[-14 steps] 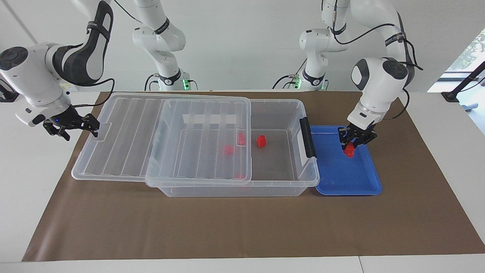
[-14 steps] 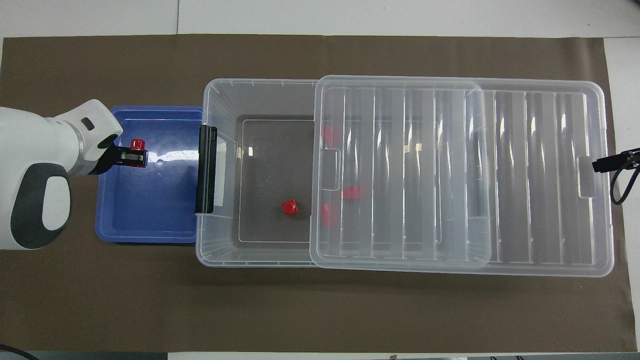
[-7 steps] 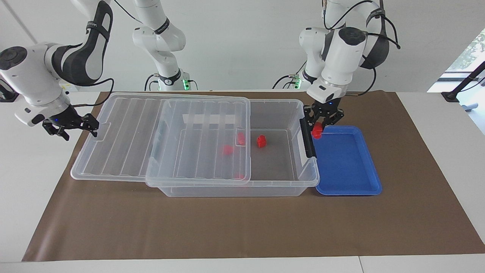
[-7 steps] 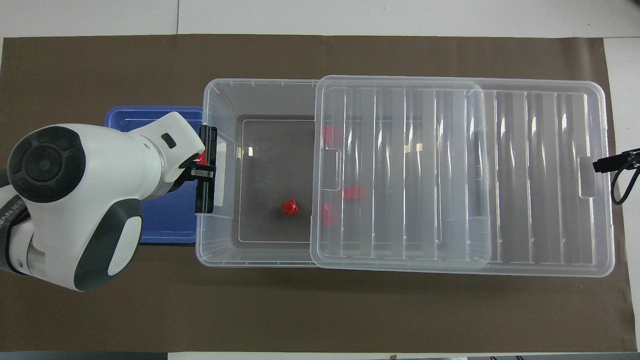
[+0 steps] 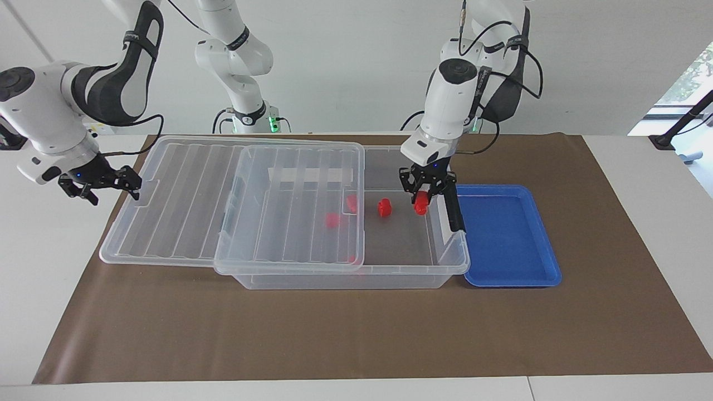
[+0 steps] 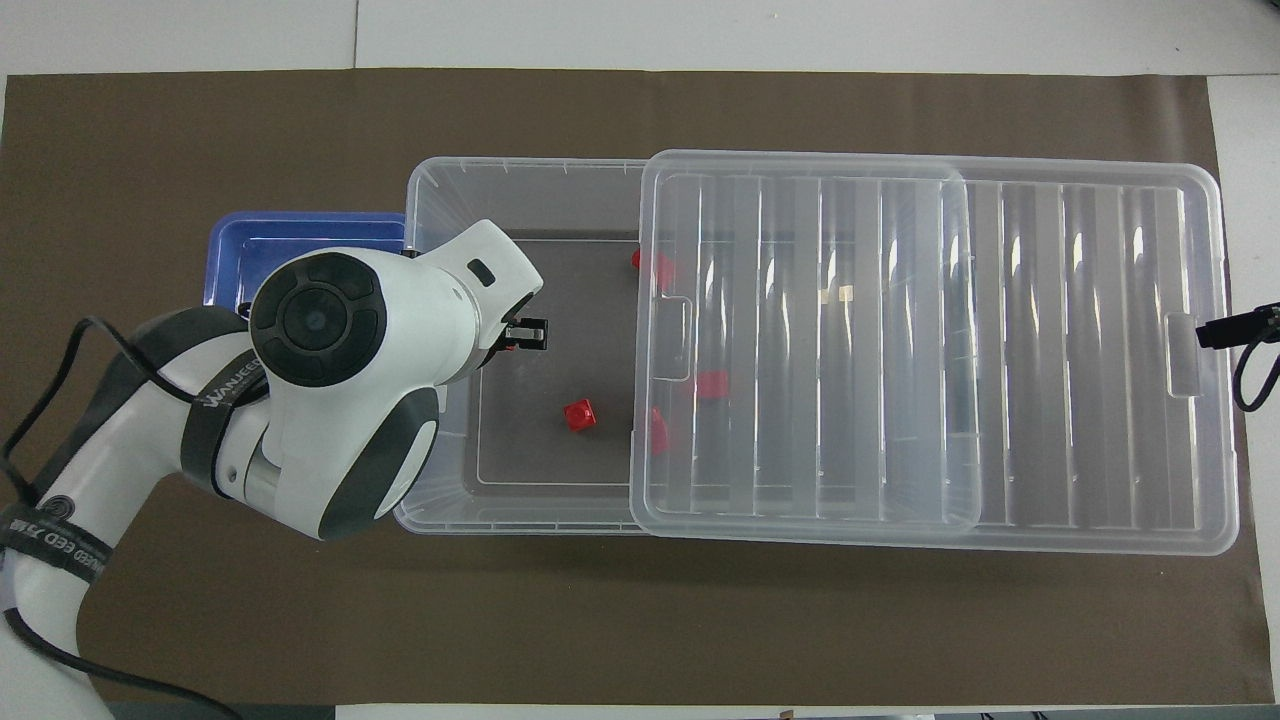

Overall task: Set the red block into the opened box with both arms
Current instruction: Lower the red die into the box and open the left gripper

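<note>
My left gripper (image 5: 423,198) is shut on a red block (image 5: 421,206) and hangs over the uncovered end of the clear box (image 5: 345,280), just inside its dark latch handle (image 5: 452,209). From overhead the left gripper (image 6: 528,335) shows past the arm's wrist, which hides most of the held block. The ribbed lid (image 5: 184,189) is slid toward the right arm's end and covers most of the box (image 6: 420,190). My right gripper (image 5: 135,186) stands open at the lid's end tab, touching it; only its tip (image 6: 1208,334) shows from overhead.
One red block (image 5: 384,207) lies on the box's bare floor, and others (image 5: 333,220) show through the lid (image 6: 1000,350). A shallow blue tray (image 5: 512,245) sits beside the box at the left arm's end. Brown paper (image 5: 356,334) covers the table.
My left gripper lifted the red block out of the blue tray and carried it over the latch handle to above the box's open end. The lid slid slightly toward the right arm's end.
</note>
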`<state>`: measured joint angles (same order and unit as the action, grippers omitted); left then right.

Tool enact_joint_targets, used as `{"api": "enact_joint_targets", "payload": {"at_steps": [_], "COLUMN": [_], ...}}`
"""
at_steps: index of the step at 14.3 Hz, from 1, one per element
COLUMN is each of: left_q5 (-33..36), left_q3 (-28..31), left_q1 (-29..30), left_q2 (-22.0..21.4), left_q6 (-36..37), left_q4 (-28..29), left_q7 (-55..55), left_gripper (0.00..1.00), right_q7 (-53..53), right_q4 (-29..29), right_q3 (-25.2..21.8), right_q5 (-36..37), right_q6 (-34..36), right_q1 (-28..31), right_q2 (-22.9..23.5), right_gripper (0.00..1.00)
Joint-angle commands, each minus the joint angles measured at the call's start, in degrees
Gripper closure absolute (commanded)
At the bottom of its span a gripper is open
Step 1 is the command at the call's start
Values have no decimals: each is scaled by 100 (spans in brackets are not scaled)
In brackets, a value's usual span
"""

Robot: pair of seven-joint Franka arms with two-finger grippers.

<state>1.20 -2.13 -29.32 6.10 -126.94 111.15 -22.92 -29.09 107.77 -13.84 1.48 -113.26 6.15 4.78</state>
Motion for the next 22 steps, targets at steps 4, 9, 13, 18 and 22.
{"api": "enact_joint_targets", "payload": {"at_steps": [4, 9, 13, 18, 22], "left_q5": [109, 109, 118, 109, 109], "left_q3": [64, 64, 64, 64, 64], "left_q1": [-74, -74, -30, -21, 23], "left_q2": [882, 1401, 1525, 1394, 684], "left_q6": [-884, -1367, -1667, -1554, -722], "left_q4": [-156, -147, -94, -59, -120], "left_q7": [-327, -468, -459, -468, -468], "left_gripper": [100, 100, 100, 0, 0], "right_q7": [-211, -97, -53, -396, -396], "right_q4": [-527, -792, -766, -661, -380], "right_q3": [31, 206, 154, -57, -180], "right_q5": [-43, -52, -8, 36, 36], "right_q6": [514, 814, 735, 656, 323], "right_q1": [45, 36, 36, 36, 36], "right_q2": [23, 14, 14, -12, -30], "right_gripper": [0, 0, 0, 100, 100]}}
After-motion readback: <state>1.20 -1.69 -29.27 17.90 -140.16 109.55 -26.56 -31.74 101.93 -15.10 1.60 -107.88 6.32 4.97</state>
